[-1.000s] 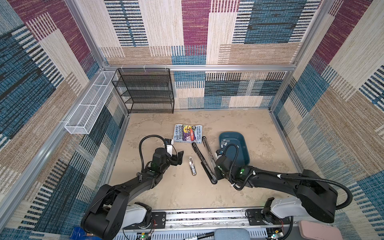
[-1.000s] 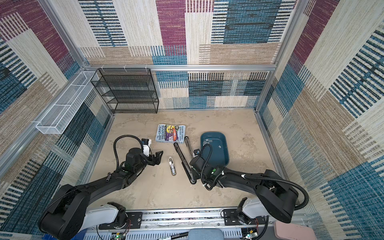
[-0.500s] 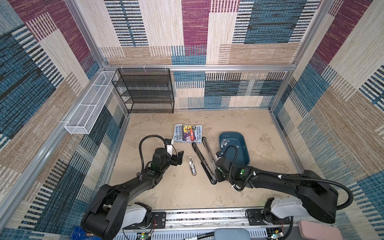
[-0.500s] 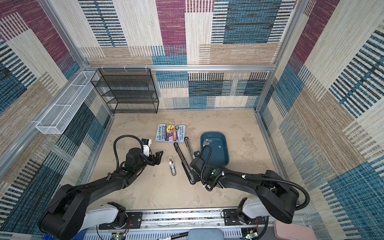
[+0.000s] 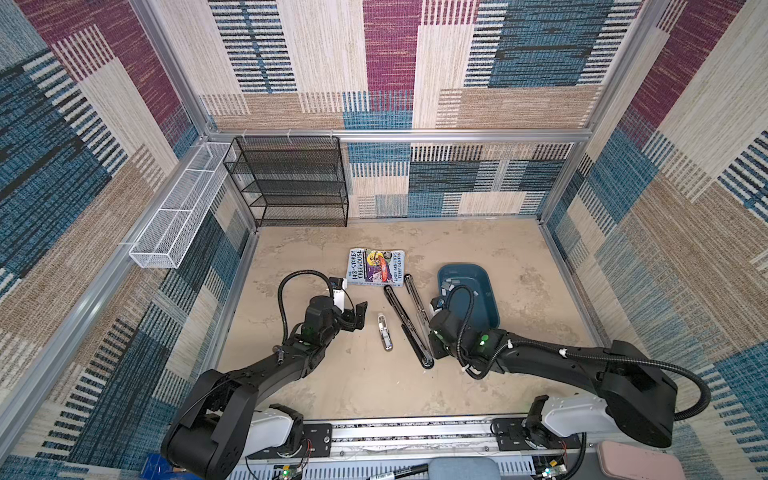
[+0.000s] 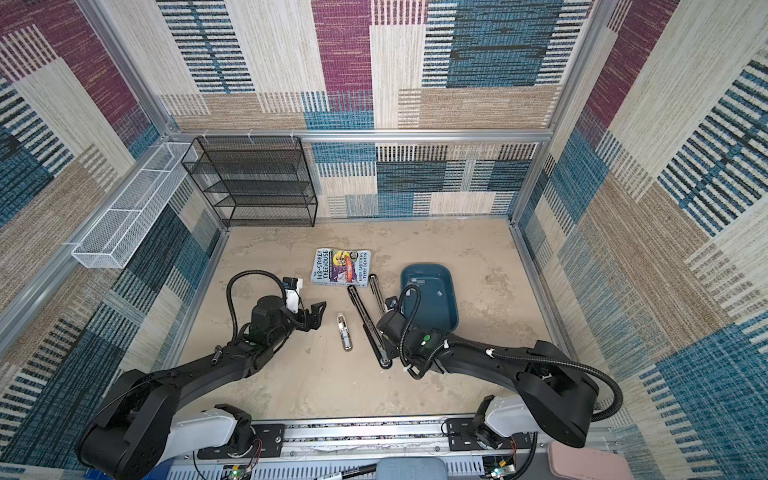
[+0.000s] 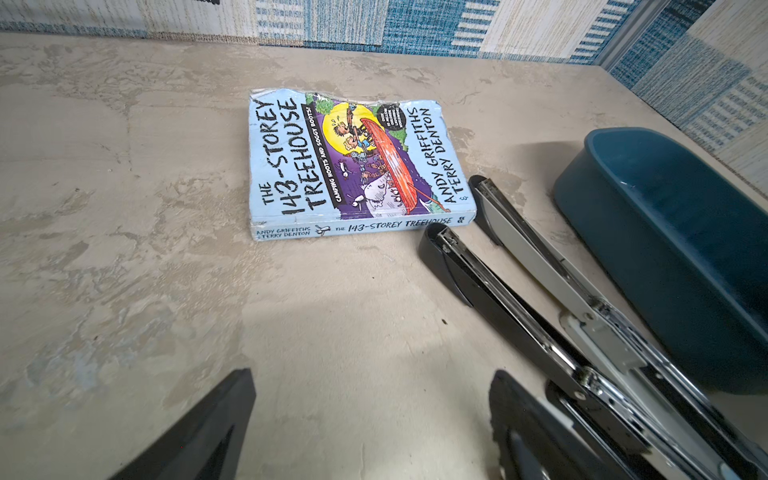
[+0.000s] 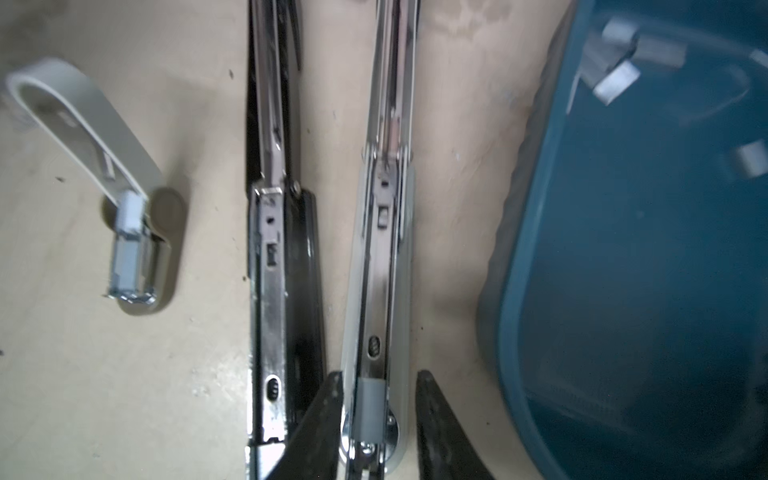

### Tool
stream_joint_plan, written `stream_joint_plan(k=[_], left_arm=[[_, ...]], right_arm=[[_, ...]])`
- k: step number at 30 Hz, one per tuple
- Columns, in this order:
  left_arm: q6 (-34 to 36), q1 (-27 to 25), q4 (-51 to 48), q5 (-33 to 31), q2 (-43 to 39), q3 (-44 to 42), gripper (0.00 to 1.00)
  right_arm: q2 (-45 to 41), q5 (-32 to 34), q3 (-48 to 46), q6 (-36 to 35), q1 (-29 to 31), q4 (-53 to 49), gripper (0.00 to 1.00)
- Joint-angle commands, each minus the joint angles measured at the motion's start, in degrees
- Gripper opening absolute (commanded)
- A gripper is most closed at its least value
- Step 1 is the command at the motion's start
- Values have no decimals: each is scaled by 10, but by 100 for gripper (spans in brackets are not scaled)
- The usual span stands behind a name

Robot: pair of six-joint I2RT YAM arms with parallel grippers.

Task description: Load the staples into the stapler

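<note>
Two long staplers lie swung open side by side on the table, one black (image 8: 270, 270), the other grey and chrome. My right gripper (image 8: 379, 374) is open near the front end of the grey one. Its fingers straddle the grey stapler, where a short grey strip of staples (image 8: 369, 409) rests in the channel, free of both pads. More staples (image 8: 615, 83) lie loose in the blue tray (image 5: 486, 299). My left gripper (image 7: 370, 378) is open and empty, low over bare table left of the staplers (image 7: 519, 291).
A small grey and chrome piece (image 5: 384, 337) lies between the two arms. A paperback book (image 5: 376, 267) sits just behind the staplers' tips. A black mesh rack (image 5: 291, 183) and a white wire basket (image 5: 178, 216) stand at the back left.
My right gripper's jaws have spread apart and let go of the staple strip, which stays in the grey stapler's channel. The left arm has not moved.
</note>
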Motion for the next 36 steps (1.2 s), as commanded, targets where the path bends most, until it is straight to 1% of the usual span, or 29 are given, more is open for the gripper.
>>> stream_joint_plan(k=[1, 3, 6, 10, 14, 17, 19, 25, 28, 32, 36], left_arm=[[-7, -1, 106, 49, 23, -21, 92], [-8, -1, 147, 86, 51, -23, 91], [-10, -2, 147, 125, 71, -18, 86], [-19, -3, 193, 120, 38, -67, 86], [-44, -3, 187, 135, -8, -95, 86], [-57, -4, 219, 166, -13, -115, 86], [-59, -3, 241, 175, -14, -128, 86], [-64, -4, 234, 217, -8, -124, 87], [-63, -3, 254, 214, -20, -138, 88], [-51, -5, 187, 212, -45, -120, 88], [-47, -5, 203, 219, -42, -126, 88]], right_arm=[[-33, 33, 16, -31, 4, 26, 38], [-52, 28, 10, -35, 14, 63, 40], [-54, 20, -11, -29, 42, 143, 41], [-6, 17, -15, -11, 85, 224, 41], [61, 13, -3, -2, 121, 278, 41], [120, 20, 12, 11, 130, 285, 41], [146, 21, 9, 20, 131, 296, 41], [191, 15, 4, 26, 131, 318, 43], [211, 2, 10, 22, 132, 326, 44], [229, -4, 17, 19, 132, 334, 44], [251, 11, 26, 13, 132, 330, 42]])
